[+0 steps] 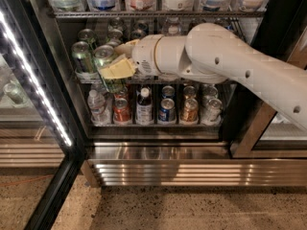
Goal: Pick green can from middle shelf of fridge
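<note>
Where the white arm reaches into the black-framed glass-door fridge (158,171), the pale yellow two-finger end effector (112,63) is clamped on the shiny green aluminium drink can (103,55). That can is held tilted in the air just in front of the left part of the wire middle shelf (85,80), just beside another green can (81,56).

Speckled beige floor (192,210) at btm; bright white LED strip (38,94) diag. at left

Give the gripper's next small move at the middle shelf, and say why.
Probably ease the gripper straight back out. It holds the green can just in front of the middle shelf, with a second green can close beside it; a sideways pull could knock that.
</note>
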Robot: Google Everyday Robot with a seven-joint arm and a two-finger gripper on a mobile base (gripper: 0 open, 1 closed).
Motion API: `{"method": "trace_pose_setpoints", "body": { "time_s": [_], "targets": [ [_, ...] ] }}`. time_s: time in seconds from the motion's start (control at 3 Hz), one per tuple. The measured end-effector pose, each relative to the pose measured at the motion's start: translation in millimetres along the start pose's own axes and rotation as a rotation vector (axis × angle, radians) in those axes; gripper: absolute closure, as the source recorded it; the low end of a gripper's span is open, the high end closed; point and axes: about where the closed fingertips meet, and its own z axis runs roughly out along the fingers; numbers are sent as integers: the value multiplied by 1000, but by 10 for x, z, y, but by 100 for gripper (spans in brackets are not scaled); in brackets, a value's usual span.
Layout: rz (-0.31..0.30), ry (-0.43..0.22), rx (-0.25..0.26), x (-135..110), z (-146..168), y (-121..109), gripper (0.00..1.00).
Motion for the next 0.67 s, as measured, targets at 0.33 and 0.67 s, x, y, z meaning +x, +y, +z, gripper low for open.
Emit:
{"method": "trace_pose_setpoints", "body": {
  "time_s": [0.33, 0.67],
  "targets": [
    [-1, 17, 9, -69, -209, 119, 100],
    [-21, 32, -13, -195, -286, 265, 100]
  ]
}}
